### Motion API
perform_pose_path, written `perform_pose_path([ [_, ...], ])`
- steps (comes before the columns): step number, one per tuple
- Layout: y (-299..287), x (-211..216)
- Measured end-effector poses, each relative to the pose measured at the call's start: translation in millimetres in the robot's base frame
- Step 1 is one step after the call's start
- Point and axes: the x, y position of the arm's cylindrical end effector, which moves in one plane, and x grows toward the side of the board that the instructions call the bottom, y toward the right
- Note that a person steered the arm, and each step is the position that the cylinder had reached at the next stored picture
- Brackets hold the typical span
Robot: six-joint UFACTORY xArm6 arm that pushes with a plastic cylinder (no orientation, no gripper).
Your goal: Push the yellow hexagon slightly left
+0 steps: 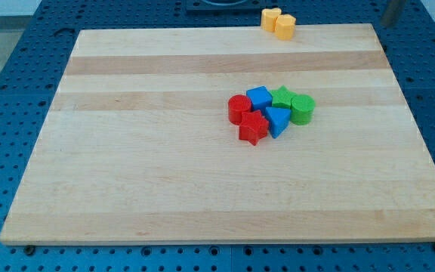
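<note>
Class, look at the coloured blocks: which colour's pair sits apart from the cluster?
The yellow pair, at the board's top edge; the red, blue and green blocks huddle together mid-board. My tip is not visible.

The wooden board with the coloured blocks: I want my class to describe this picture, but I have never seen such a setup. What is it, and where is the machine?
One camera looks down at a slant on a wooden board lying on a blue perforated table. The machine is an arm ending in a plain rod that pushes blocks; it holds nothing. A grey post shows at the view's top right, but my tip cannot be made out. At the board's top edge two yellow blocks touch. Near the middle sits a tight cluster: a red cylinder, a red star, two blue blocks, a green star and a green cylinder.
</note>
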Motion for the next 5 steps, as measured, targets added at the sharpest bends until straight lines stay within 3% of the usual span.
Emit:
perform_pose_path([
  [1,-25,0],
  [3,-177,4],
  [4,-247,65],
  [5,-264,97],
])
